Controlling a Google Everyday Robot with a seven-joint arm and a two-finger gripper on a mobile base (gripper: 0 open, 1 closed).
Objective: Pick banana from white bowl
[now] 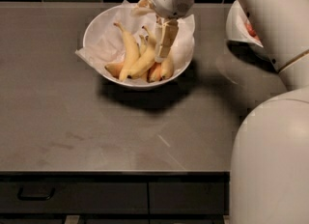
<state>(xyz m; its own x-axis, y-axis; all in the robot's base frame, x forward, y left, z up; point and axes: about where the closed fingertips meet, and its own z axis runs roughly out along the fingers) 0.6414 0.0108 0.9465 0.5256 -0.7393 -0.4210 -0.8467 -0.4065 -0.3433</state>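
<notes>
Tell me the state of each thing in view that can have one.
white bowl: upright on the counter, holding bananas.
bananas: lying piled in the bowl, none lifted.
paper lining: crumpled, hanging over the rim.
gripper: above the white bowl, over the bananas.
second bowl: upright, mostly hidden behind the arm.
drawer: shut.

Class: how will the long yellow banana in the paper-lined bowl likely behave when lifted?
The banana looks firm, so probably lifts rigid. It leans on other bananas, which may shift. The tool, above the white bowl, might snag the paper.
</notes>
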